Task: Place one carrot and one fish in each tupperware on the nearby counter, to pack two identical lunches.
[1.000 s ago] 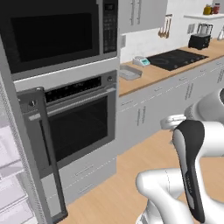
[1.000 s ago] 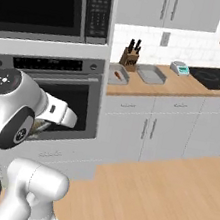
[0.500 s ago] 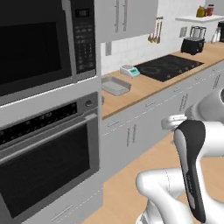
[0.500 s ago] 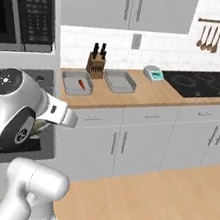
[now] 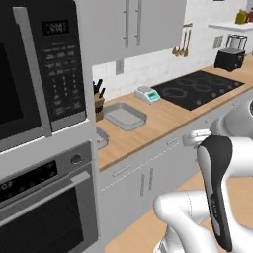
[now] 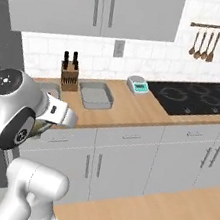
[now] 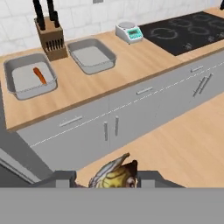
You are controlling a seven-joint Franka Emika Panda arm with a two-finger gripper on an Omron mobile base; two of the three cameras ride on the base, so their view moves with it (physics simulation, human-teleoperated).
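Observation:
In the hand view my gripper [image 7: 111, 178] is shut on a yellow-brown fish [image 7: 114, 173], held low in front of the grey drawer fronts and well short of the counter [image 7: 131, 59]. Two grey tupperware stand on the wooden top. The left tupperware [image 7: 33, 93] holds an orange carrot [image 7: 40, 75]. The right tupperware [image 7: 92, 57] has nothing in it. From the right base view that empty tupperware [image 6: 96, 95] sits beside the knife block, and my arm partly covers the other tupperware [image 6: 52, 90]. The left base view has the empty tupperware [image 5: 124, 116] mid-counter.
A knife block [image 7: 51, 37] stands between the trays at the back wall. A small kitchen scale [image 7: 129, 31] and the black stovetop [image 7: 188, 26] lie to the right. The oven and microwave column [image 5: 44, 148] rises at the left. Wooden floor lies below.
The whole scene has swept sideways as the base moved: the oven has slid to the left and the counter with both trays has come to the middle. The fish stays in the gripper.

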